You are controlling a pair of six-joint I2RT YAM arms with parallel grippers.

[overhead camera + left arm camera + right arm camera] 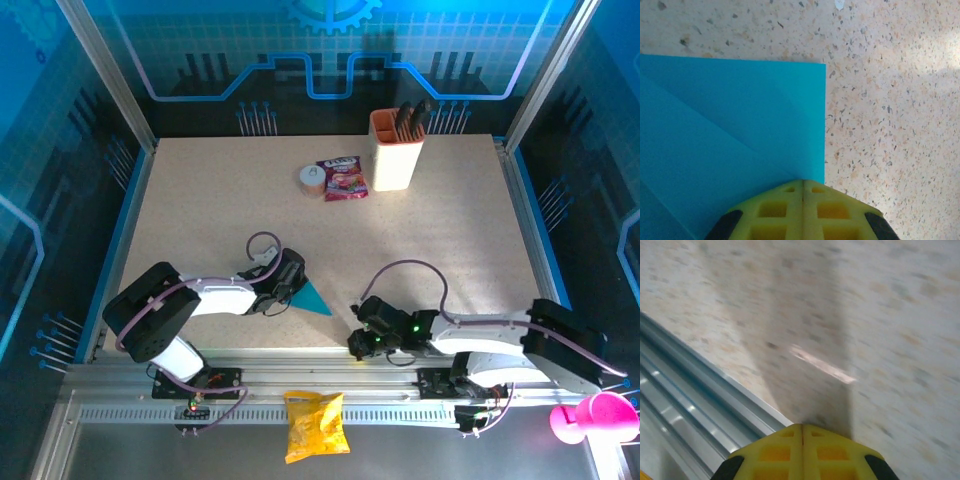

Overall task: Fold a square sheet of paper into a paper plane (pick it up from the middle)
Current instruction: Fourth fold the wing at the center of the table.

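The left gripper (pixel 290 284), pinched closed, sits at the edge of the paper (pixel 314 298); the right gripper (pixel 361 342), closed too, is farther away.

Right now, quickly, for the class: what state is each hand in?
Left hand: closed, over the edge of the blue paper; grip cannot be told.
Right hand: closed, holding nothing.

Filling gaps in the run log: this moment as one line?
left gripper shut, tips at blue paper's edge | right gripper shut, over table near rail | paper flat, creased
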